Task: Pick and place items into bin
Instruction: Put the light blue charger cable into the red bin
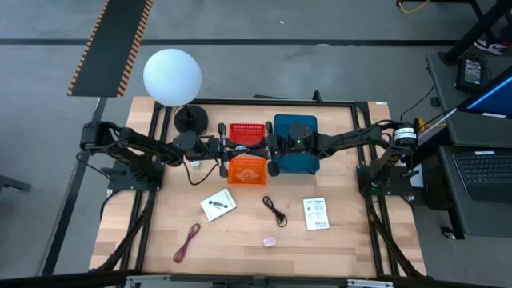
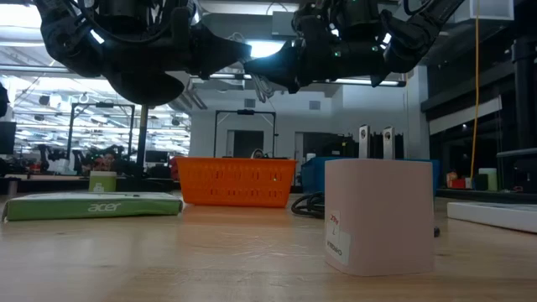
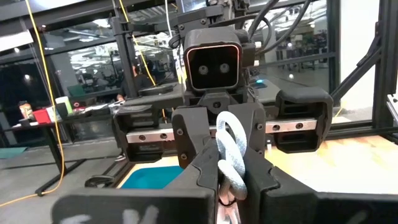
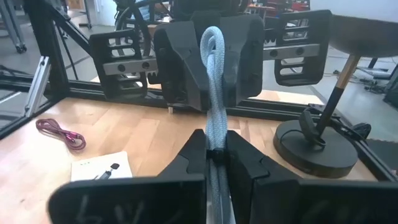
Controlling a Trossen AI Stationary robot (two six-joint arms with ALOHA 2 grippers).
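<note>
A light-blue cord (image 4: pixel 213 74) hangs in the air between my two grippers, above the orange bin (image 1: pixel 247 170). My left gripper (image 3: pixel 229 194) comes from the table's left and my right gripper (image 4: pixel 216 157) from its right; both are shut on the cord, tip to tip. On the table's near half lie two white packets (image 1: pixel 218 204) (image 1: pixel 316 213), a black cord (image 1: pixel 275 210), a dark-red cord (image 1: pixel 186 242) and a tiny pink piece (image 1: pixel 270 240). My left gripper pinches the cord's looped stretch (image 4: pixel 213 43) between its two fingers, level, from the table's left. The cord is doubled there and held clear of the table. My right gripper pinches the same cord (image 4: pixel 215 144) between its two fingers, level, from the table's right. A loop of the cord (image 3: pixel 231 140) stands up between its fingers, and the cord runs straight across to the left gripper.
A red bin (image 1: pixel 247 132) stands behind the orange one, and a blue bin (image 1: pixel 296 144) to their right. The white globe lamp (image 1: pixel 172 76) with its dark round base (image 1: pixel 191 118) is at the far left. The low view shows a green box (image 2: pixel 92 205) and a white box (image 2: pixel 382 214).
</note>
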